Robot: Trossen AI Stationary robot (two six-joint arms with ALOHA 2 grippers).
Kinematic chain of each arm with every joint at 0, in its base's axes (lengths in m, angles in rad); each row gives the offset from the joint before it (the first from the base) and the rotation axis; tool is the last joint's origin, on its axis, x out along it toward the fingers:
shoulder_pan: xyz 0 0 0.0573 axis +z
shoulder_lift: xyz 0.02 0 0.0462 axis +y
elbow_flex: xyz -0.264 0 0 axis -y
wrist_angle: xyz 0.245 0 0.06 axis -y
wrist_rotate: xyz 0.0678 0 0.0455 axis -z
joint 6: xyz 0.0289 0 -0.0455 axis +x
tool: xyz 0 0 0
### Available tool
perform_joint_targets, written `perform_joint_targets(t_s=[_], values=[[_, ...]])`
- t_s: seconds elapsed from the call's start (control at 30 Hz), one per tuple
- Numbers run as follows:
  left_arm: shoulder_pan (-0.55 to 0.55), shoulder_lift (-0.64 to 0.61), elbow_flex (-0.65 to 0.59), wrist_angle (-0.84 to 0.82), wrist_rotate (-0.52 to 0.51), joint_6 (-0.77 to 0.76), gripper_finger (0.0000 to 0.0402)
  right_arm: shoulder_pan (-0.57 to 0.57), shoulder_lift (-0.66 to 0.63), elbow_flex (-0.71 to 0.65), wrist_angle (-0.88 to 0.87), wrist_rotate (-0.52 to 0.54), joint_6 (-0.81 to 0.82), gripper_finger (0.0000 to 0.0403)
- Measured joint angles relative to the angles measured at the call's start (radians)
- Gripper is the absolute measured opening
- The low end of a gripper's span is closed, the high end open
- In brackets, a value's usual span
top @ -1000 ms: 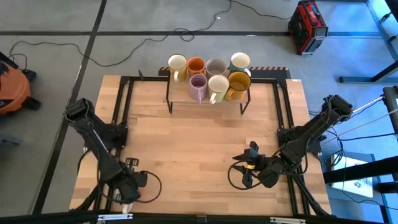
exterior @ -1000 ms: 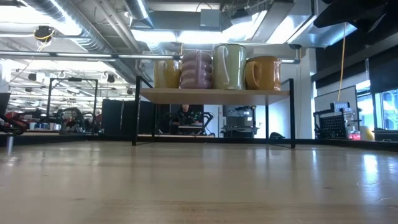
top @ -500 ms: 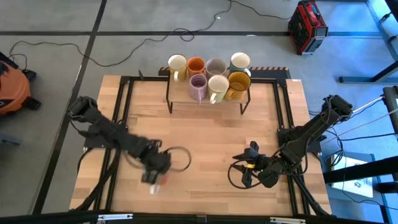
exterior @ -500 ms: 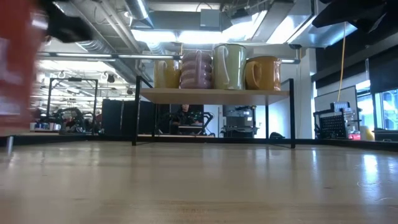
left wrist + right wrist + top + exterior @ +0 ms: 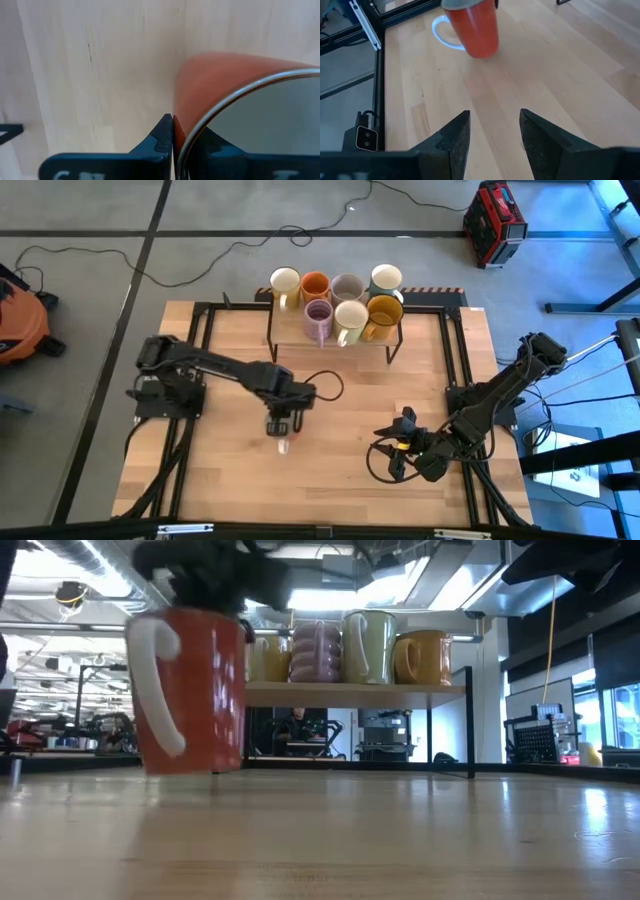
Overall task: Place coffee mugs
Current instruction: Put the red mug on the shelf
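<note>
While the left hand [image 5: 283, 423] carries a red-orange mug with a white handle [image 5: 188, 690] over the middle of the desk [image 5: 330, 470], its two fingers are pinched together on the mug's rim, one inside and one outside the wall, as the left wrist view shows. The low view suggests the mug hangs just clear of the wood, a little tilted, though whether its base touches cannot be told. Seven other mugs [image 5: 340, 300] crowd the small raised shelf [image 5: 345, 692] at the far edge of the desk: cream, orange, grey-beige and pale mint at the back, lilac, cream and amber in front. To do this step well, the carried mug likely needs lifting high enough to clear the shelf's edge and the front row, then steering toward whatever gap remains, probably at the left front corner beside the lilac mug, coming down level and slowly so the thin rim grip does not let it swing or knock a neighbour. The right hand [image 5: 492, 137] waits well above the near right of the desk, fingers apart and holding nothing. No brand, label or readable writing shows on the mugs or shelf.
</note>
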Motion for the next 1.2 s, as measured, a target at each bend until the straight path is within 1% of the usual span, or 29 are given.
perform_joint_targets(t_s=[0.13,0.23,0.37,0.6,0.77,0.87,0.97,1.1,1.2], values=[[0.04,0.077,0.057,0.0,0.017,0.024,0.002,0.0,0.0,0.0,-0.012,0.001,0.001,0.016],[0.066,0.117,0.076,0.002,0.024,0.023,0.002,0.0,0.0,0.0,-0.026,0.001,0.001,0.016],[0.086,0.135,0.083,-0.001,0.032,0.0,0.0027,0.0,0.0,0.0,-0.033,-0.002,0.001,0.016],[0.091,0.138,0.081,0.006,0.034,-0.007,0.0056,0.0,0.0,0.0,-0.052,-0.007,0.001,0.016],[0.091,0.13,0.088,-0.004,0.079,-0.027,0.0089,0.0,0.0,0.0,-0.052,-0.011,0.0,0.016],[0.091,0.13,0.131,-0.048,0.081,-0.032,0.0114,0.0,0.0,0.0,-0.053,-0.029,0.0,0.016],[0.091,0.13,0.192,-0.102,0.076,-0.03,0.0129,0.0,0.0,0.0,-0.054,-0.05,0.0,0.016],[0.087,0.13,0.301,-0.19,0.058,-0.031,0.0134,0.0,0.0,0.0,-0.058,-0.079,-0.007,0.016],[0.069,0.111,0.374,-0.246,0.054,-0.072,0.0134,0.0,0.0,0.0,-0.06,-0.089,-0.007,0.016]])
